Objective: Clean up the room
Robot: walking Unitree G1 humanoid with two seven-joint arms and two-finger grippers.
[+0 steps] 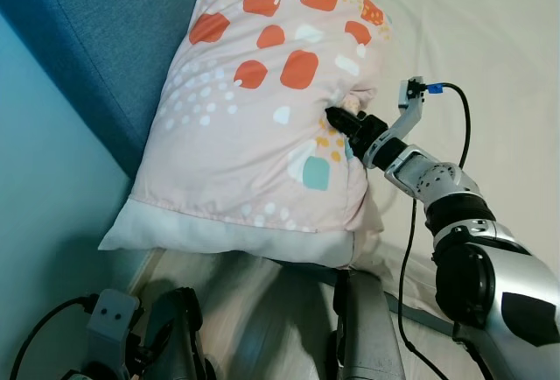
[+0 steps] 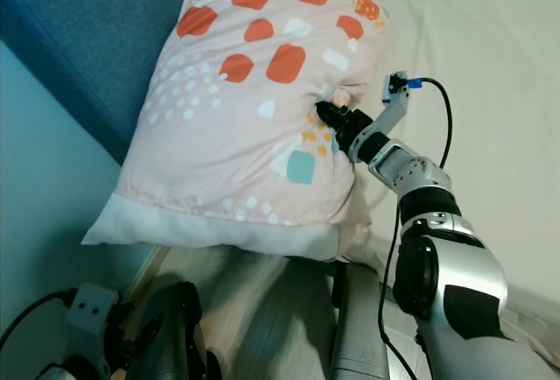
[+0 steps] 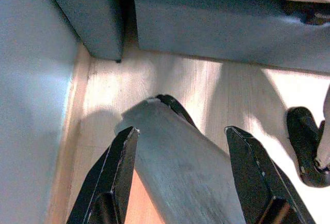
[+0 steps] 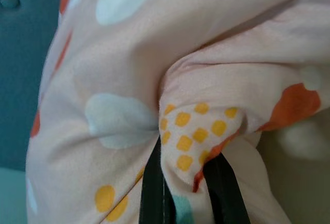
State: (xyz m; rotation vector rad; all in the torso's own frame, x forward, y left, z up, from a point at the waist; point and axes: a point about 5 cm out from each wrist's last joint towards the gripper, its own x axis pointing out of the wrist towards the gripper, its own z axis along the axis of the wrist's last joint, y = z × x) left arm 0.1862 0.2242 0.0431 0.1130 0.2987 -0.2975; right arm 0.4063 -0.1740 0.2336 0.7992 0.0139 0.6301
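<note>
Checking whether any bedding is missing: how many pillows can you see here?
1. The patterned pillow leans against the blue headboard at the head of the bed, its fabric pinched by the right hand. Others could lie beyond the frame.

A: Layout?
B: Pillow centre frame, on bed, leaning against headboard at upper left. Wall far left.
A: Arms?
B: Right gripper at pillow's right edge, pinching a fold. Left gripper low, over floor beside bed frame.
</note>
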